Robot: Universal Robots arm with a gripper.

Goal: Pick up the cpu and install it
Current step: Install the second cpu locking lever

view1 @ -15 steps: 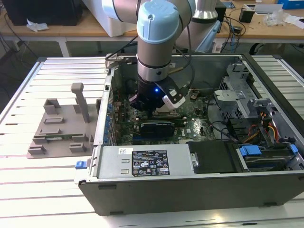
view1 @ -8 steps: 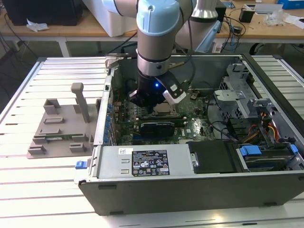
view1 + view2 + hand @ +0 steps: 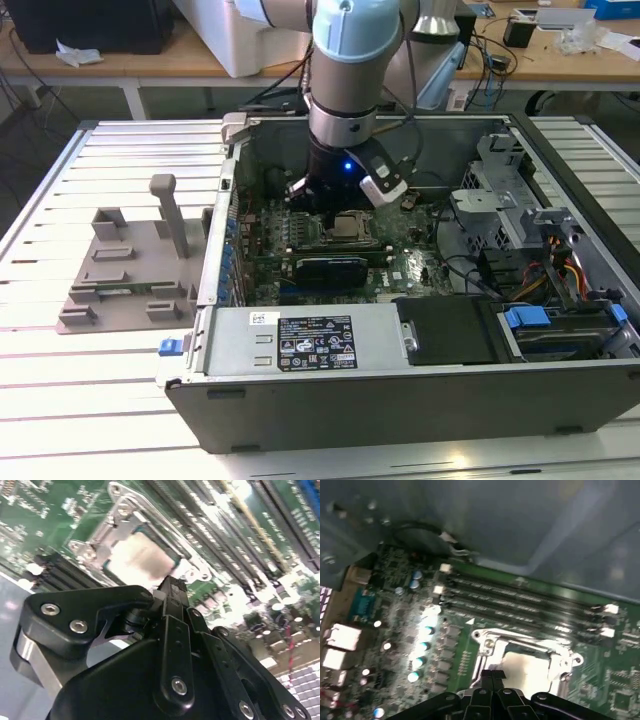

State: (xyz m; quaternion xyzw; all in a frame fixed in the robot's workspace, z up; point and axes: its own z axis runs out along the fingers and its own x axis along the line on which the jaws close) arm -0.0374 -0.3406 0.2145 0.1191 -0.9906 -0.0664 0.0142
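The cpu (image 3: 347, 227) lies flat in the motherboard socket inside the open computer case, its silver-grey top showing in both wrist views (image 3: 141, 556) (image 3: 529, 667). A shiny metal socket frame (image 3: 112, 517) (image 3: 487, 641) surrounds it. My gripper (image 3: 330, 205) hangs just above the board, beside the socket's edge. Its black fingertips (image 3: 172, 586) (image 3: 493, 675) are pressed together with nothing between them, a short way above the cpu's rim and not touching it.
The case's metal walls (image 3: 225, 200) surround the motherboard. A drive cage (image 3: 500, 190) and cables stand at the exterior view's right, and a black unit (image 3: 330, 335) lies along the near side. Memory slots (image 3: 520, 597) run beside the socket. A grey fixture tray (image 3: 120, 270) sits outside the case.
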